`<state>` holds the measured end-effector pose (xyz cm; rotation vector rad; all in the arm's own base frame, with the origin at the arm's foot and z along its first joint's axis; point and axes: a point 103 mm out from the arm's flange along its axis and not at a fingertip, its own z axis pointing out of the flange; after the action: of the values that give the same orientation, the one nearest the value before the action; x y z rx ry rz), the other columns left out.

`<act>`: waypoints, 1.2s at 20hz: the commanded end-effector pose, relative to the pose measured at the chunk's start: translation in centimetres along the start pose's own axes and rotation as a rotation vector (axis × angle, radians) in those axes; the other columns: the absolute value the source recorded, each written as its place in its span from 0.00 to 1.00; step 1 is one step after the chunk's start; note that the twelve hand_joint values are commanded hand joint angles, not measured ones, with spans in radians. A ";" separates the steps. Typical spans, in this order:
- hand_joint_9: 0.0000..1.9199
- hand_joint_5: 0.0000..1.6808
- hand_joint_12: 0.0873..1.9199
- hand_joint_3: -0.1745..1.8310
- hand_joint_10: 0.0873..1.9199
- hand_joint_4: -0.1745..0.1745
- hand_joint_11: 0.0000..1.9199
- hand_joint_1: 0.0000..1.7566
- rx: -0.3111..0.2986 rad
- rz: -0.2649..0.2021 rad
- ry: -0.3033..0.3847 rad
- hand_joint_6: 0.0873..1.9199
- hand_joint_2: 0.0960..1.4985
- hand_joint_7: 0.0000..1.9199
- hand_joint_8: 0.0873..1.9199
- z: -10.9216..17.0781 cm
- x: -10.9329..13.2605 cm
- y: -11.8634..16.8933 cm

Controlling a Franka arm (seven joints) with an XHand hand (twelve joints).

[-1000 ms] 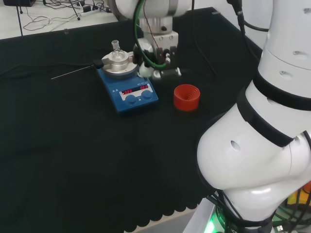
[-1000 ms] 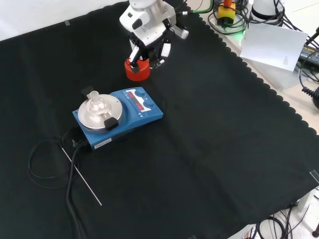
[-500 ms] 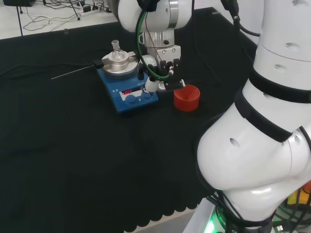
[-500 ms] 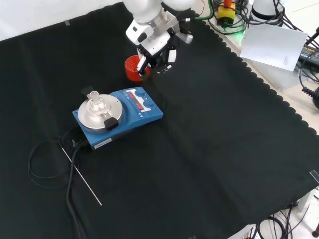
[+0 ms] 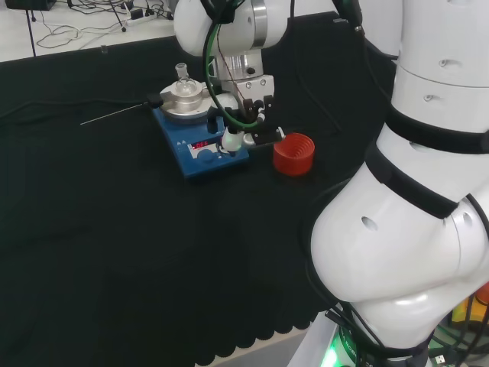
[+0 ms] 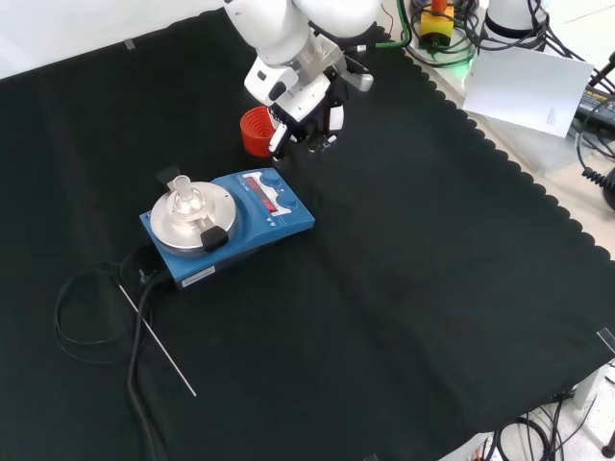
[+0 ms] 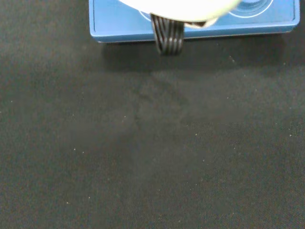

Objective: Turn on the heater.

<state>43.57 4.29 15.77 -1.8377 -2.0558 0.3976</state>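
In the head view, the heater (image 5: 200, 136), a blue hotplate with a round metal plate and a small glass flask (image 5: 182, 75) on it, is seen toward the far left part of the black cloth (image 5: 114, 229), with a red ribbed stand (image 5: 294, 154) just beside it on the right. The hand (image 5: 243, 122) hangs over the heater's front panel, at its right end above a blue knob (image 5: 229, 151); its fingers are curled downward and nothing is held, though contact with the panel cannot be told. In the front view, the hand (image 6: 306, 113) is seen between the red stand (image 6: 255, 131) and the heater's (image 6: 231, 227) panel end, near the cloth's far edge. A misjudged descent could push the whole heater sideways and upset the flask (image 6: 187, 203), or the wrong knob could be turned. In the wrist view, the heater's blue edge (image 7: 124, 26) is seen beyond a dark ribbed fingertip (image 7: 167, 38), so the stand could be knocked unseen.
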 end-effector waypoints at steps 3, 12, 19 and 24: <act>0.87 0.24 0.72 0.61 0.79 0.28 0.64 0.83 0.047 -0.018 -0.036 0.49 0.43 0.86 0.84 0.7 0.8 0.8; 0.87 0.23 0.72 0.62 0.78 0.29 0.64 0.83 0.081 -0.026 -0.046 0.49 0.42 0.86 0.83 1.8 1.2 1.6; 0.87 0.23 0.72 0.62 0.78 0.29 0.64 0.83 0.087 -0.024 -0.066 0.49 0.42 0.86 0.83 1.8 0.9 2.0; 0.87 0.23 0.72 0.62 0.78 0.30 0.64 0.83 0.096 -0.017 -0.066 0.48 0.42 0.86 0.83 2.0 0.7 2.5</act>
<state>44.71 5.46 13.20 -1.7707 -2.0629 0.5406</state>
